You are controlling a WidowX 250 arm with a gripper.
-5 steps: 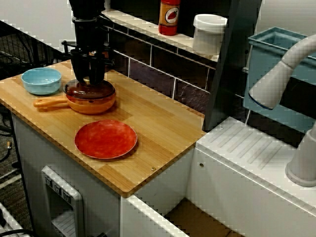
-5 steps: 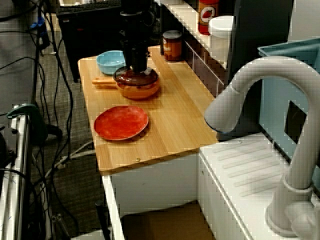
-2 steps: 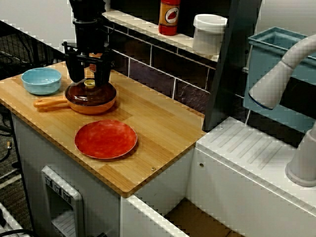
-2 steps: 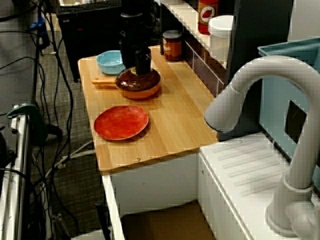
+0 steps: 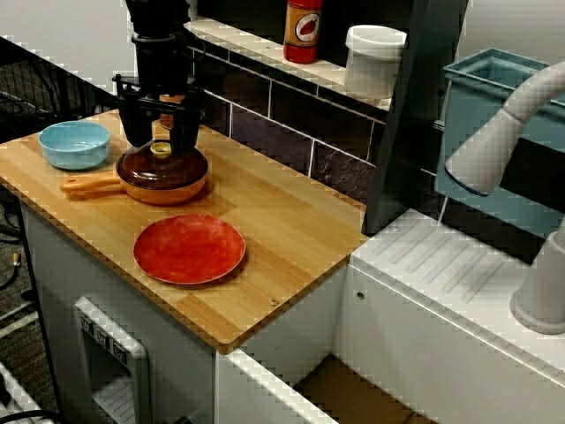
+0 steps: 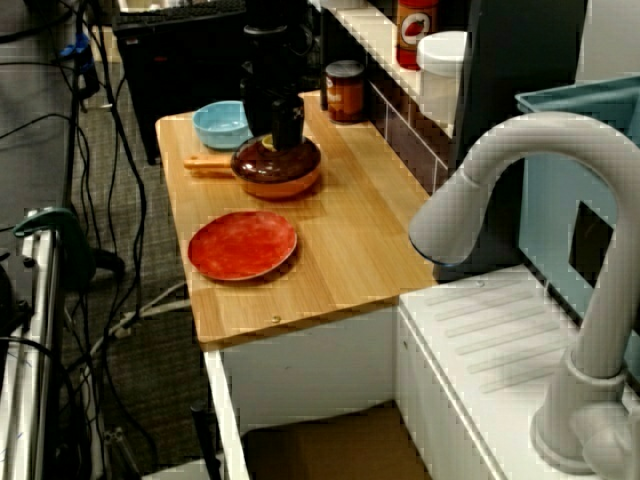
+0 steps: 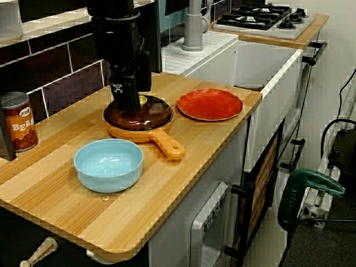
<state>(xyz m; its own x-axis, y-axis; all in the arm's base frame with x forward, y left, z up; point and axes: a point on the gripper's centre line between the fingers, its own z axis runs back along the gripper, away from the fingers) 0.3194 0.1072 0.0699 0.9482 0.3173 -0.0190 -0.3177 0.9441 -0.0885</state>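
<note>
Having let go, the fingers [image 5: 184, 129] are hovering apart, astride the yellow knob [image 5: 160, 150]. Below them, the brown glass lid [image 5: 173, 168] is sitting on the orange handled pan [image 5: 164, 191].

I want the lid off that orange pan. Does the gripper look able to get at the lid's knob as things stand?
Probably yes. The gripper hangs just above the brown lid, its jaws open on either side of the yellow knob, and nothing shows between them and it.
</note>
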